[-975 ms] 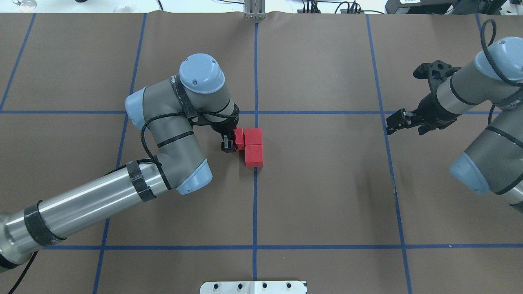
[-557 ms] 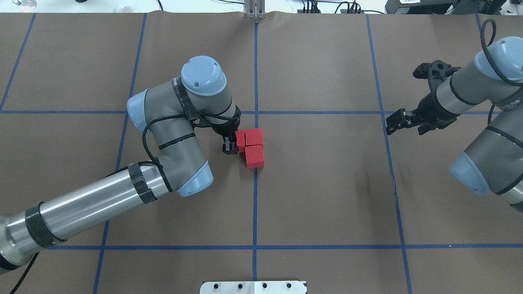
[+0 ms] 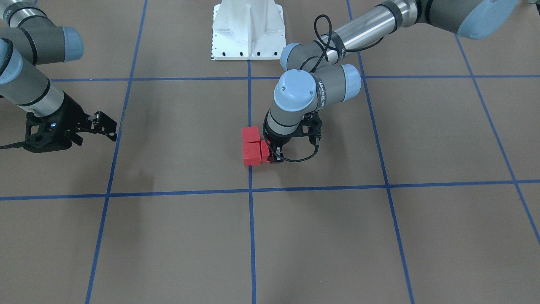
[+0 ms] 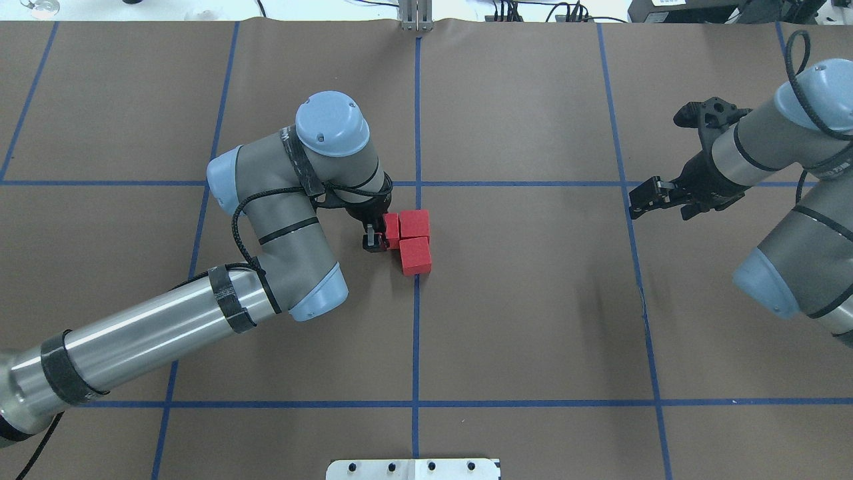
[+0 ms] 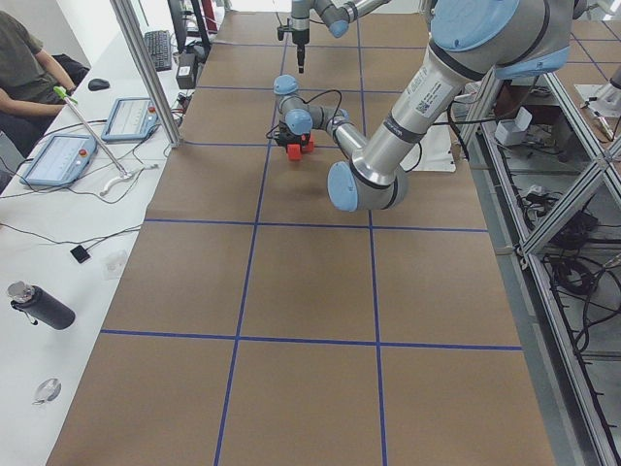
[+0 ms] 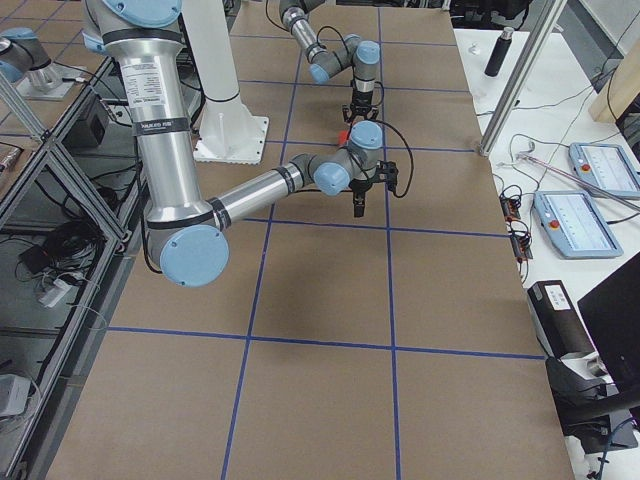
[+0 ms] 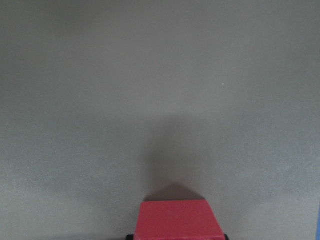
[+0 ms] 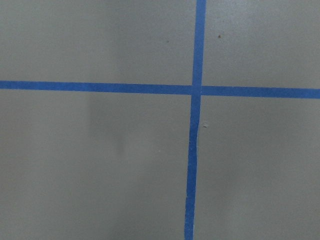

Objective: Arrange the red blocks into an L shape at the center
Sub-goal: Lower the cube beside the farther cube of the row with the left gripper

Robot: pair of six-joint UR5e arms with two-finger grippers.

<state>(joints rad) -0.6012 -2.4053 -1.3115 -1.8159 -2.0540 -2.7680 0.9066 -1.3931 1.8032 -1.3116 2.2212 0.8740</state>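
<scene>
Three small red blocks lie together at the table's center. Two of them (image 4: 414,224) (image 4: 416,256) sit one in front of the other on the blue center line. The third red block (image 4: 391,230) touches the left side of the far one. They also show in the front view (image 3: 252,153). My left gripper (image 4: 381,238) is shut on the third block, low at the table. The left wrist view shows this block (image 7: 179,220) between the fingers at the bottom edge. My right gripper (image 4: 645,199) is open and empty, hanging above the table far to the right.
Blue tape lines (image 4: 416,333) divide the brown table cover into large squares. The white robot base plate (image 4: 413,469) sits at the near edge. In the left side view, an operator (image 5: 24,73), tablets and a bottle (image 5: 39,306) are beside the table.
My left gripper has nudged slightly right and toward the near edge with its block, pressing it against the other two, which shifted a little right. The right arm has not moved.
</scene>
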